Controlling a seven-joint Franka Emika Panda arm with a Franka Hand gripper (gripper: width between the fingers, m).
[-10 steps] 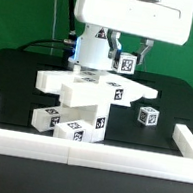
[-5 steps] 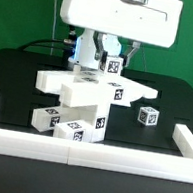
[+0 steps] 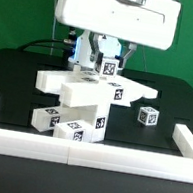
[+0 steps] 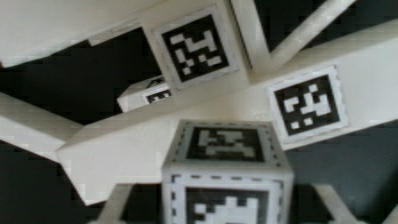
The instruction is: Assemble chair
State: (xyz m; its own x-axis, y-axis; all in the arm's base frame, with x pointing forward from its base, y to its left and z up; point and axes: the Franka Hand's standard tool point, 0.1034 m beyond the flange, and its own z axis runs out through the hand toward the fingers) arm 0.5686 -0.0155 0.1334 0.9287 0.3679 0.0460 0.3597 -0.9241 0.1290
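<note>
Arm has shifted toward the exterior view's left over the last second. The cube point(image 3: 107, 70) went with it and sits lower, now over the middle of the chair point(image 3: 84, 101) rather than above its right end. Chair and loose cube point(image 3: 148, 116) unmoved.

Gripper point(image 3: 109, 64): jaws narrow, clamped on the cube, one finger each side, tag facing the camera. The cube's bottom edge meets the line of the slab point(image 3: 56, 80); touching or just clear, cannot tell.

Chair: mid-table point(image 3: 16, 82). Wide flat slab on top, chunky tagged bars stacked under it, reaching toward the rail point(image 3: 126, 155).

Loose cube: on the table, at the exterior view's right of the chair, apart from it.

Wrist view: cube point(image 4: 228, 170) fills the foreground, tags showing. Tagged chair point(image 4: 107, 130) parts lie behind it, blurred.
</note>
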